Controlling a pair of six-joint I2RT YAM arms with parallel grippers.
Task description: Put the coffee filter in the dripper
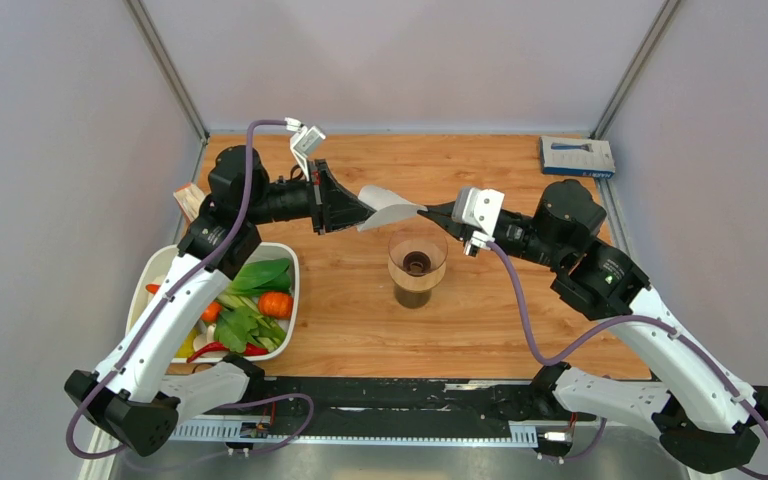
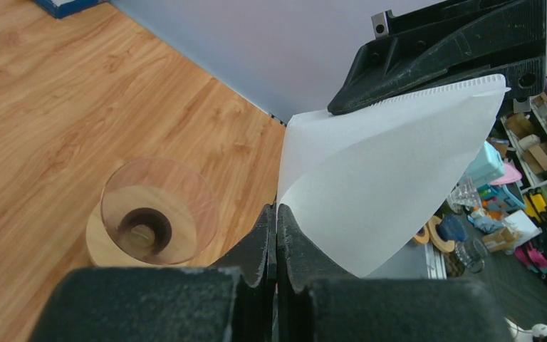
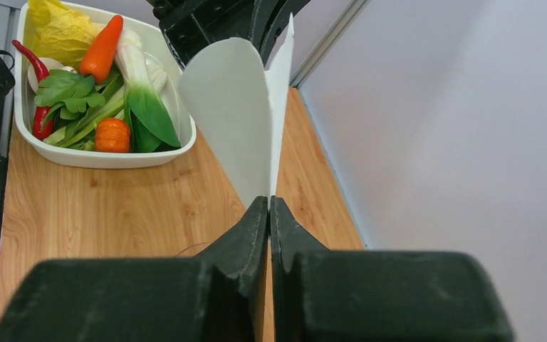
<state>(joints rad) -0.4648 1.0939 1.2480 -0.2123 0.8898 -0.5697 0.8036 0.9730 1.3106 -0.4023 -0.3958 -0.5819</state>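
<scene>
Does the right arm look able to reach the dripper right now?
Likely yes: the dripper stands uncovered close to the right gripper, but both it and the left gripper pinch the coffee filter.

Blue box (image 2: 64,6) is cut off (top edge).

- left gripper (image 2: 276,214) pinched tight on near corner of coffee filter (image 2: 377,178)
- right gripper (image 2: 370,96) clamps its far edge, ahead-right
- dripper (image 2: 158,214) upright on table (image 2: 57,107), below fingertips
</scene>
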